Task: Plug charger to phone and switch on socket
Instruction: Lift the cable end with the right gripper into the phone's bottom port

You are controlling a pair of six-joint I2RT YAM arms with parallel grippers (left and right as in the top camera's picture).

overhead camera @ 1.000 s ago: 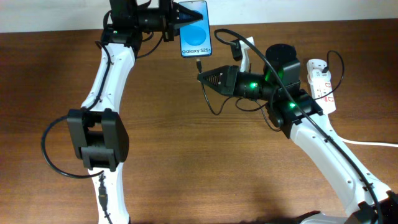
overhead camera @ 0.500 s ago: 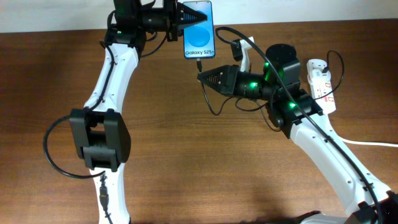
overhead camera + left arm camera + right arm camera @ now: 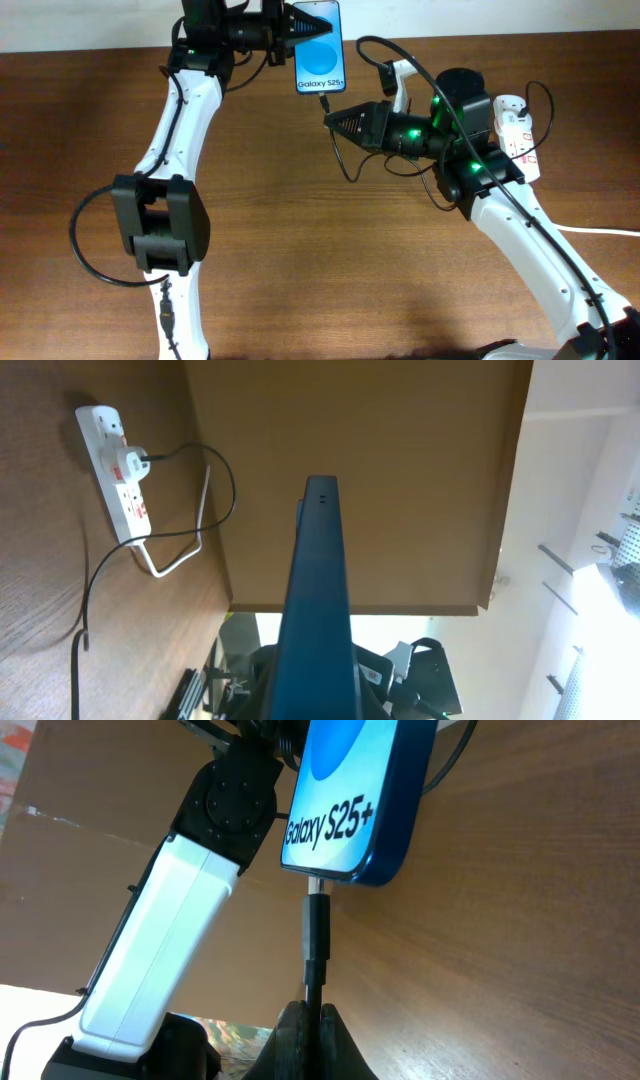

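Observation:
The phone (image 3: 320,45) has a blue screen and is held above the table's far edge. My left gripper (image 3: 284,30) is shut on its left side. In the left wrist view the phone (image 3: 318,590) shows edge-on and hides the jaws. My right gripper (image 3: 331,121) is shut on the charger (image 3: 315,925) just behind its black connector. The connector points up at the phone (image 3: 350,790), and its metal tip meets the port in the bottom edge. The rest of the black cable (image 3: 345,165) loops back under the right arm. The socket (image 3: 518,125) lies at the far right.
The socket (image 3: 112,455) carries a white plug with a black cable, and its thick white cord (image 3: 600,231) runs off the right edge. The left arm's base (image 3: 158,222) stands at front left. Bare brown wood lies between the two arms.
The left gripper shifted the phone slightly right. The right gripper moved up and right with the charger, bringing the connector tip up against the phone's bottom edge.

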